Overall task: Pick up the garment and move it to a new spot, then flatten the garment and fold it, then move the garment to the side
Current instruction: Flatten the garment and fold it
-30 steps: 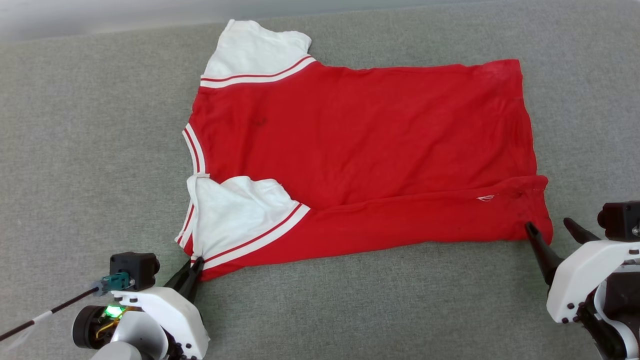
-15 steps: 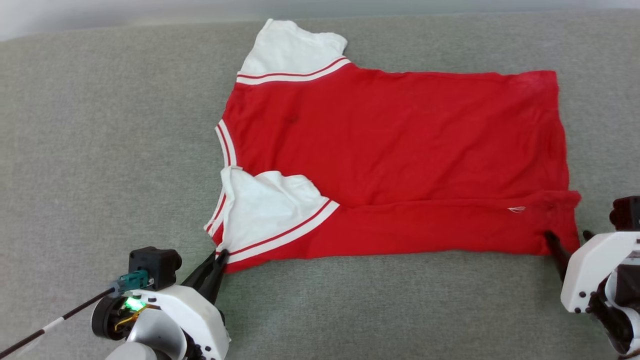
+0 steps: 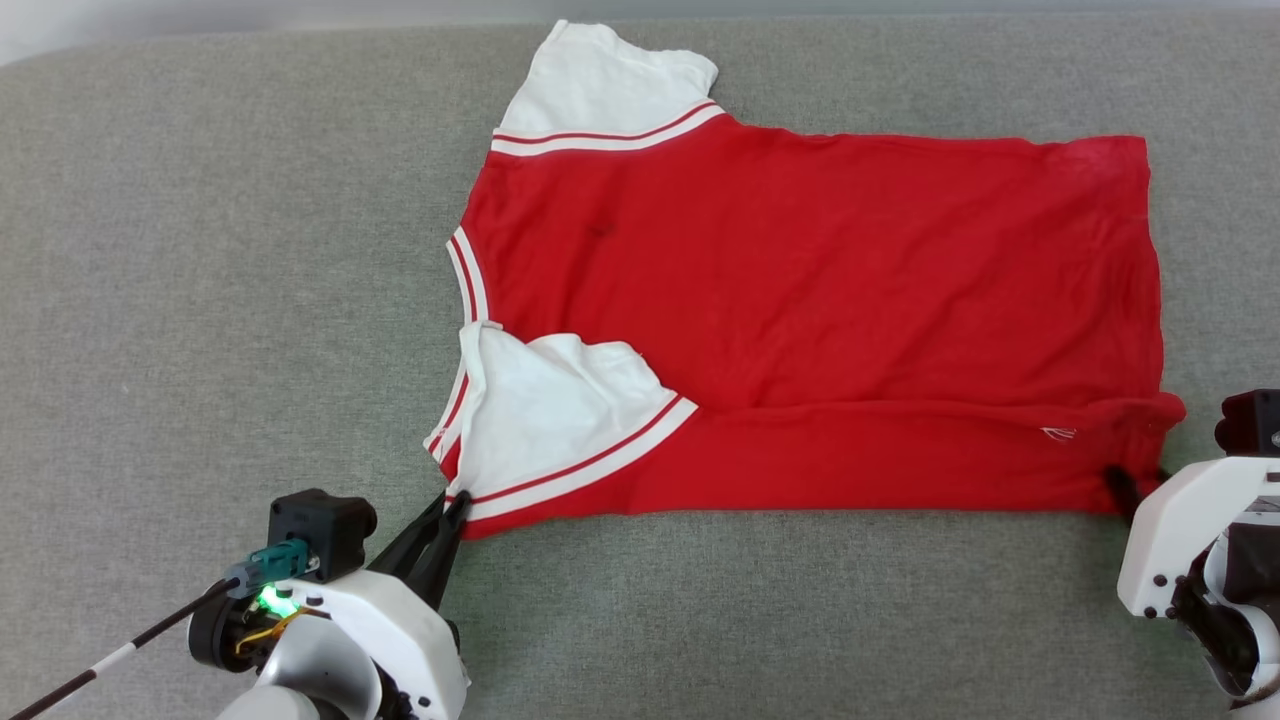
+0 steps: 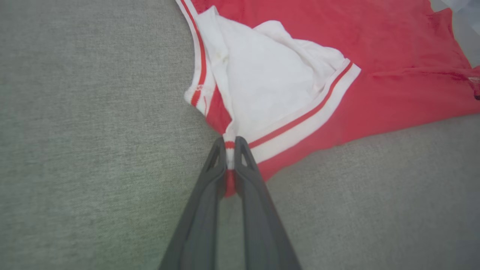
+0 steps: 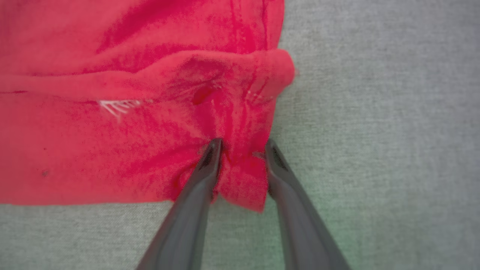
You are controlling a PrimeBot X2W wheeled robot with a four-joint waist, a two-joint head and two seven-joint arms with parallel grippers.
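The garment (image 3: 820,300) lies spread on the grey cloth surface, plain red side up, white sleeves at the left, its near long edge folded over. My left gripper (image 3: 458,503) is shut on the near shoulder corner beside the white sleeve (image 4: 270,86); the left wrist view shows the striped trim pinched at its tips (image 4: 230,144). At the near right hem corner, my right gripper (image 3: 1125,485) stands open. In the right wrist view its two fingers (image 5: 242,146) straddle a bunched fold of red hem (image 5: 240,172).
Grey woven surface (image 3: 200,250) extends on all sides of the garment, with a paler strip along its far edge (image 3: 150,25). A thin black-and-white cable (image 3: 100,660) runs from my left wrist toward the lower left corner.
The head camera has shifted, sliding the whole picture right. My left gripper has closed on the shoulder corner. My right gripper's fingers have come in over the hem corner and narrowed a little.
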